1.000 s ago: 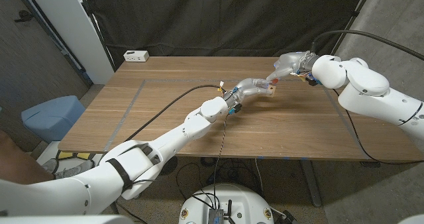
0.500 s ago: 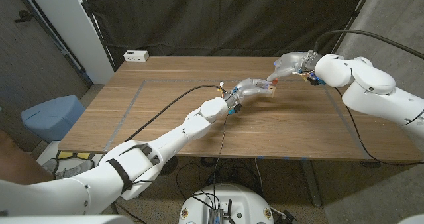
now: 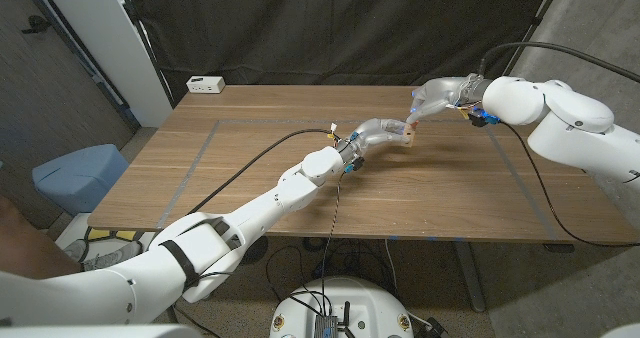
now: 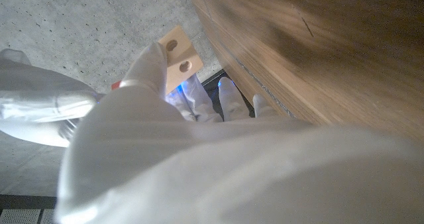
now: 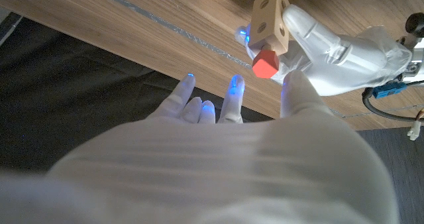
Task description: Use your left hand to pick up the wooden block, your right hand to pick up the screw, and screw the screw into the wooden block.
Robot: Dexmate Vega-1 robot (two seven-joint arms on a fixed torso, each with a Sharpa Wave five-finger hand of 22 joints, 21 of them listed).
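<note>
Setting: a brown wooden table (image 3: 250, 168) stands before a black curtain; a white power strip (image 3: 206, 83) lies near its far left corner.

Left hand: the left hand (image 3: 378, 132) holds the pale rectangular wooden block (image 3: 409, 132) above the table's far right area. In the left wrist view a finger lies along the block's side, gripping it; the other fingers curl beneath.

Wooden block: light, unfinished wood with round drilled holes on two faces, visible in both wrist views. It is lifted off the table and tilted.

Screw: the red-headed screw (image 5: 264, 63) sits at the block's end, its faceted red head standing out from the wood. The shank is hidden, so its depth cannot be judged.

Right hand: the right hand (image 3: 437, 97) hovers just beyond the block, close to the screw head. In the right wrist view its fingers (image 5: 233, 91) are spread and extended, holding nothing; the thumb tip is near the red head but contact cannot be confirmed.

Step in hand: the driving stage, by my reading. The screw appears seated in a hole, and the right hand is between grips.

Next move: close the right fingers on the red head and rotate, with the left hand keeping the block steady against the torque.
</note>
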